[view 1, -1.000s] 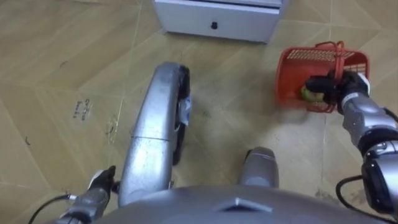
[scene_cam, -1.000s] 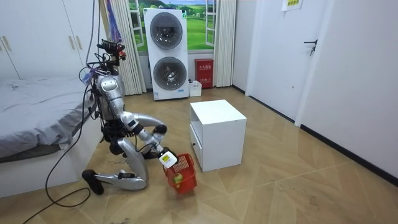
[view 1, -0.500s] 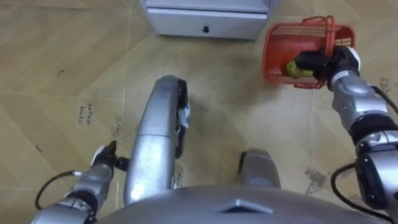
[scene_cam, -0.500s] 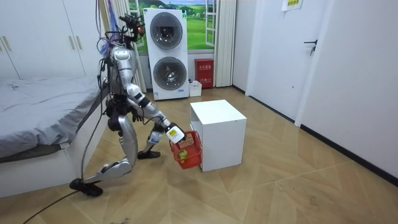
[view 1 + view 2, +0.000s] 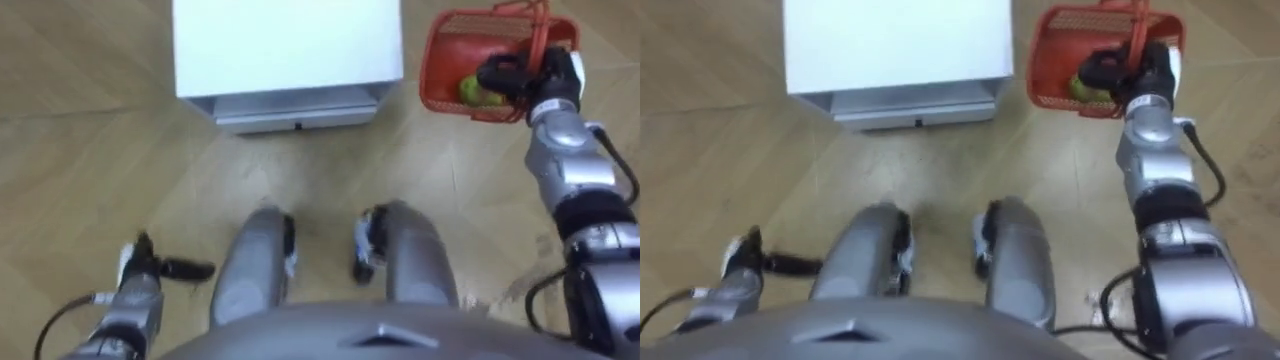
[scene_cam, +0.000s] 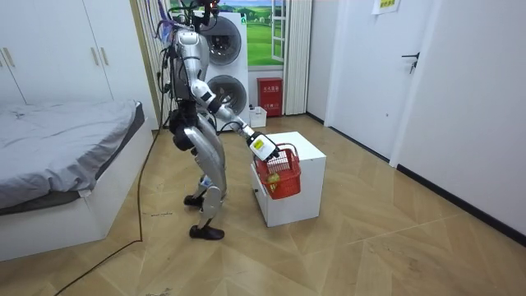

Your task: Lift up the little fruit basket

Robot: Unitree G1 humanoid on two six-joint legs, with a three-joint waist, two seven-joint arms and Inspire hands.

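Upper right, the orange fruit basket (image 5: 443, 62) runs off the top edge and its handle is clipped. The right hand (image 5: 548, 80) is curled round that handle and covers part of the yellow-green fruit (image 5: 468, 90) inside, which is too blurred to name. Top centre, the white cabinet (image 5: 290, 40) loses its far side to the edge. Lower left, the left hand (image 5: 140, 272) is a smear, with its forearm cut by the bottom edge. In the room view, the basket's contents are too small to make out.

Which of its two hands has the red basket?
The right hand, up front with fingers curled on the basket. The left hand hangs low, open and empty.
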